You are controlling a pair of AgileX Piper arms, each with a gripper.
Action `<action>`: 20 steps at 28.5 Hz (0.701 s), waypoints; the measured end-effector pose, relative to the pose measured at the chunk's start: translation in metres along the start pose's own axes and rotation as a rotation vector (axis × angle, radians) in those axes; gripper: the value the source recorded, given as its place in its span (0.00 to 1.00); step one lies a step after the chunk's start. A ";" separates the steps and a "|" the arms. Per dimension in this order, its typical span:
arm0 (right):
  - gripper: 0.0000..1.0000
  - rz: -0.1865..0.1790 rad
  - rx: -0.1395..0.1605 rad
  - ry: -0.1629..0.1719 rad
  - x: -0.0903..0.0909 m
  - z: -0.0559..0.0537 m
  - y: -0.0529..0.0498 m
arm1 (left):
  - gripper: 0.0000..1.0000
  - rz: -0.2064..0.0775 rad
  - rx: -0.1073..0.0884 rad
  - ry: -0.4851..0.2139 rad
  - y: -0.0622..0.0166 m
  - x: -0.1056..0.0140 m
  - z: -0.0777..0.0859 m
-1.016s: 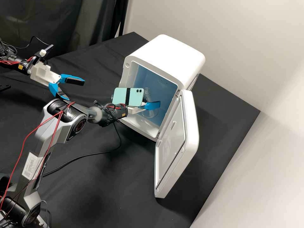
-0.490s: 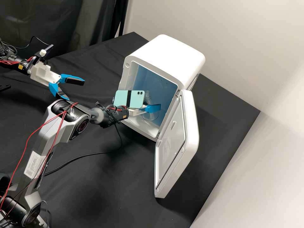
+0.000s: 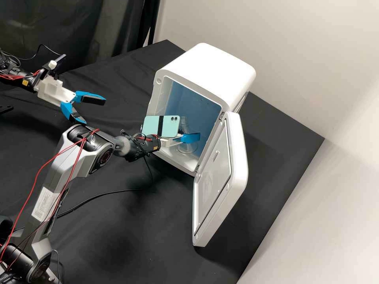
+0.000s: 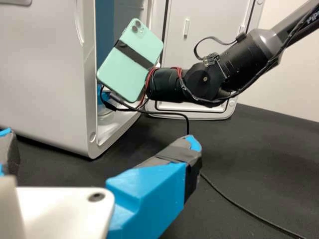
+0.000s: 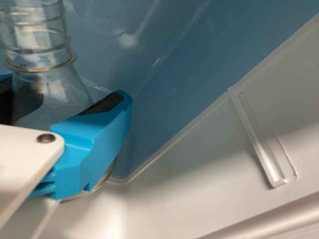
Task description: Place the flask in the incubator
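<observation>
right arm's fingers (image 3: 191, 137) clasp the glass flask (image 3: 184, 127) low inside the open white incubator (image 3: 213, 75), frame center. best to settle its base flat and steady before easing the grip apart. left arm's fingers (image 3: 90, 97), upper left, gape wide.

Flask (image 5: 42, 84) mouth: cut off by the right wrist view's edge.
Flask base: partly behind my right gripper (image 5: 60, 99).
My grip on it: cannot tell.

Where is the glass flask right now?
In the high view the flask is inside the open white incubator, low near its floor, held by the right gripper.
</observation>
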 end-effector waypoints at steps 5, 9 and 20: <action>0.00 0.000 -0.001 -0.001 0.000 0.000 -0.001 | 1.00 0.008 0.003 -0.003 0.0018 -0.001 0.001; 0.00 0.011 -0.004 -0.005 0.002 0.001 -0.003 | 1.00 0.010 0.004 -0.003 0.0028 0.001 0.000; 0.00 0.020 -0.004 -0.004 0.003 0.001 -0.001 | 1.00 0.015 0.005 -0.005 0.0048 0.004 0.000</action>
